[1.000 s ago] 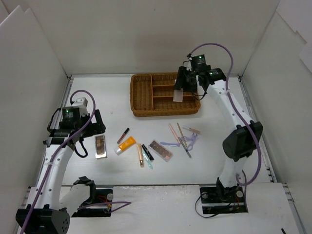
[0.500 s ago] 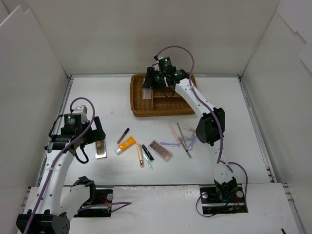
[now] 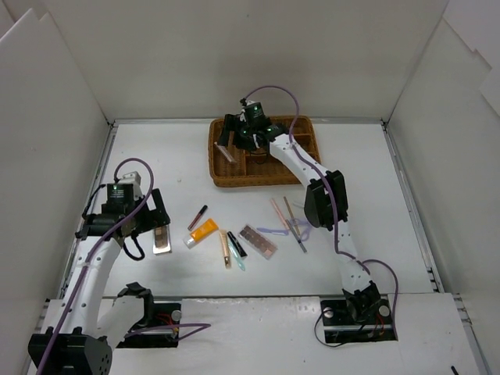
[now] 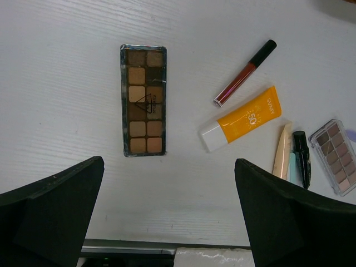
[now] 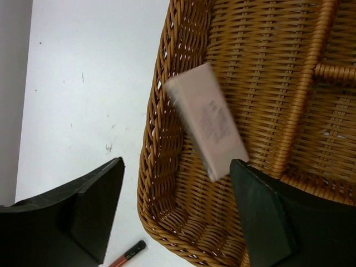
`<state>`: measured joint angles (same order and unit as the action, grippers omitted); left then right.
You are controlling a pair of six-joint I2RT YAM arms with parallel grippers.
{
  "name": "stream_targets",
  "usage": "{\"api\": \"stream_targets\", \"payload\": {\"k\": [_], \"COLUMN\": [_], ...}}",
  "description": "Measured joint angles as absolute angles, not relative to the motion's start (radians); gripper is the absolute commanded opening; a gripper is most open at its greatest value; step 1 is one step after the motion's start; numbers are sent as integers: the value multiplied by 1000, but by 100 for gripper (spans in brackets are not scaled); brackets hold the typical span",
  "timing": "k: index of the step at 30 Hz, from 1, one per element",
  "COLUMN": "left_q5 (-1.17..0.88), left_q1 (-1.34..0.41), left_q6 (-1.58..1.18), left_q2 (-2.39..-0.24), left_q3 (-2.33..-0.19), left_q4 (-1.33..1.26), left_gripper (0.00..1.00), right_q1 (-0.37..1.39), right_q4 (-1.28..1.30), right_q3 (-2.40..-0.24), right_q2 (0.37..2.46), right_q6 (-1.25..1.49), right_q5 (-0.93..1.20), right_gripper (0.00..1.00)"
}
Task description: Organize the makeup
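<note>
My right gripper (image 3: 234,137) (image 5: 177,164) is open over the left compartment of the brown wicker tray (image 3: 266,180) (image 5: 158,183). The pale pink compact (image 3: 225,148) (image 5: 206,121) is blurred and tilted against the tray's left wall, free of the jaws. My left gripper (image 3: 153,220) (image 4: 168,162) is open and empty, hovering just nearer than a brown eyeshadow palette (image 3: 162,237) (image 4: 143,100). An orange tube (image 3: 203,231) (image 4: 242,118), a lip gloss (image 3: 197,216) (image 4: 245,73), a black mascara (image 3: 236,244) (image 4: 301,158) and a second palette (image 3: 258,241) (image 4: 334,156) lie on the table.
Thin pencils (image 3: 280,212) and lilac tools (image 3: 291,229) lie to the right of the second palette. A beige pencil (image 3: 225,248) lies beside the mascara. White walls enclose the table on three sides.
My right arm swung left across the tray with the compact and the jaws have let it go into the left compartment. My left gripper moved a little nearer and lower by the palette.
</note>
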<state>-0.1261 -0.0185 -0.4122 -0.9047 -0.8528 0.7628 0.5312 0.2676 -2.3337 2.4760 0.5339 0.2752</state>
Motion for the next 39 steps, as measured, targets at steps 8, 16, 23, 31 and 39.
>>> {"api": "stream_targets", "payload": {"k": [8,16,23,31,39], "left_q5": [-107,-80,-68,-72,-85], "left_q1": [-19,-19,-19,-16,1], "left_q6": [-424,-428,-429,-427,-423], "left_q2": [-987,-1169,-1346,-1632,-1710], "left_q3": [-853,-859,-917,-1007,-1041], "left_q4": [751,732,711,691,709], "left_gripper": [99,94,81,62,18], "right_q1": [531,529,488,458,456], "right_q4": [234,237,191,221,244], "right_q3": [-2219,-1754,-1388,-1077,-960], "right_q2": [2404,1908,1377,1124,921], "right_q6": [485,319,247,241,246], "right_q5": [243,144,92,58,51], "right_gripper": [87,89,92,94,95]}}
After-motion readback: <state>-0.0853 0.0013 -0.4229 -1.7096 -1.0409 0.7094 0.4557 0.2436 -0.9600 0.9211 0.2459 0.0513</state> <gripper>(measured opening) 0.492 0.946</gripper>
